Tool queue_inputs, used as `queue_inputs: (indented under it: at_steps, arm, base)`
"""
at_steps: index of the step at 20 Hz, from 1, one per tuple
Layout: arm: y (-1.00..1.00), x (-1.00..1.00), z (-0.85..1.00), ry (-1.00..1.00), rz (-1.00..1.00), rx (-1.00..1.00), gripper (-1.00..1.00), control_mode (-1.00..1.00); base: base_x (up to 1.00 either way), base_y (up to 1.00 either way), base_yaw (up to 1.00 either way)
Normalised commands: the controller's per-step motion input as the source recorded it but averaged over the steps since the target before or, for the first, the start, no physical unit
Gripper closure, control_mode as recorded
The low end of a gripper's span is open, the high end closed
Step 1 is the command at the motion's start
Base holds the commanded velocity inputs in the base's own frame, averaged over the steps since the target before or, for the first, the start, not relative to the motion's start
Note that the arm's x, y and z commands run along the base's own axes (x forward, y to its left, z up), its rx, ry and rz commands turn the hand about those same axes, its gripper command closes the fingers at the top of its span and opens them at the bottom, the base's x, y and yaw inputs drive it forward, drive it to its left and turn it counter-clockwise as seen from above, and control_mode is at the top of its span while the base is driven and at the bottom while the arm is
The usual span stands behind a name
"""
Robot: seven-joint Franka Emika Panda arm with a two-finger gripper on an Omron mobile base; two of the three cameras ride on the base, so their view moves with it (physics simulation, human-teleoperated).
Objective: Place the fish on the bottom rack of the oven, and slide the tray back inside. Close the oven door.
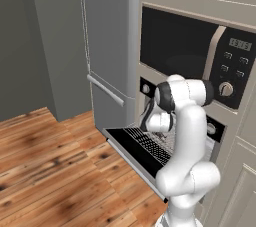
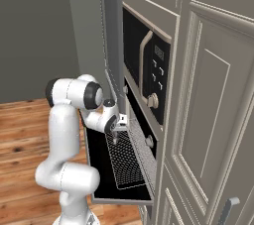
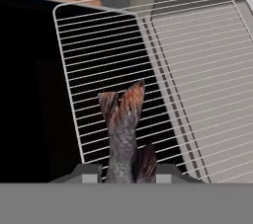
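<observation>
left of the rack (image 3: 163, 35) lies the open black door (image 2: 101, 169), and the rack is pulled out over it from the oven (image 1: 212, 136). above the rack's near part the gripper (image 2: 115, 137) is clenched on the fish (image 3: 123, 134), whose tail hangs toward the wires without touching them, as far as i can tell. letting go from here could send the fish bouncing left off the rack's edge onto the door, or leave it straddling that edge so it drags when the rack slides in.

Kitchen corner, wood and grey

Warm wooden plank floor (image 1: 55, 171), plain dark grey wall (image 1: 20, 41), tall grey fridge (image 1: 107, 46) with bar handle, beige panelled cabinets (image 2: 208, 95), dark-glass microwave (image 1: 195, 51) with keypad set among them.
</observation>
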Motion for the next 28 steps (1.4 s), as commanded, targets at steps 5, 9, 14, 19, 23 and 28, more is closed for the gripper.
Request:
queue_inputs:
  at_steps: [5,9,14,19,23,28]
  arm:
    - [-0.11,0.50,-0.53,0.00,0.00,0.00,1.00,-1.00]
    - [-0.14,0.39,-0.59,0.00,0.00,0.00,1.00,-1.00]
    - [-0.03,0.47,-0.55,0.00,0.00,0.00,1.00,-1.00]
    - [0.00,0.48,-0.60,0.00,0.00,-0.01,1.00,-1.00]
    - [-0.01,0.44,-0.63,0.00,0.00,-0.02,1.00,-1.00]
    - [0.27,0.02,-0.43,-0.04,0.00,-0.13,-1.00,-1.00]
  base:
    - [0.00,0.00,0.00]
    - [0.00,0.00,0.00]
    - [0.00,0.00,0.00]
    - [0.00,0.00,0.00]
    - [0.00,0.00,0.00]
    - [0.00,0.00,0.00]
